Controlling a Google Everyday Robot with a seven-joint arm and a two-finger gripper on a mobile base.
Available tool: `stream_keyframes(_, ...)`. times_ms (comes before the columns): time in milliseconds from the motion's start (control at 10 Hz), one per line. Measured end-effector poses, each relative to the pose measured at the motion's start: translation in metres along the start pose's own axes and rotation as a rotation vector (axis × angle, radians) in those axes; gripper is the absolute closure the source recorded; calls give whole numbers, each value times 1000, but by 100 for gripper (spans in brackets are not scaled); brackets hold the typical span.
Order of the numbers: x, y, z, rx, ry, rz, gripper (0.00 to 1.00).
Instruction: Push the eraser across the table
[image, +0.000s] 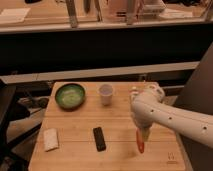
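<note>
The eraser (99, 138) lies flat on the desk (120, 117), nearer the front edge than the green bowl (70, 96) and a little to the arm's side of it. Its long axis runs roughly from the bowl's row toward the front edge. The far end leans slightly toward the bowl and the near end slightly away. One long flank therefore faces the arm, which looks like the natural face to push against.

The claw (143, 134) hangs at the end of the white arm (165, 114), farther from the bowl than the eraser is and about level with the eraser. It is well above the desk, directly above the red-orange stick (140, 145). I cannot tell how far open it is, and it seems to hold nothing. Judging by that placement, it is coming down to take the stick beneath it.

The white cup (106, 94) stands just beside the bowl, and the white block (50, 139) lies in front of the bowl. Both are well apart from the eraser.
</note>
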Motion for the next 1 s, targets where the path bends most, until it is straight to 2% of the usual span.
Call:
stream_keyframes(400, -14, 6, 13, -9, -1, -51, 20)
stream_keyframes(1000, -22, 11, 23, -13, -8, -67, 20)
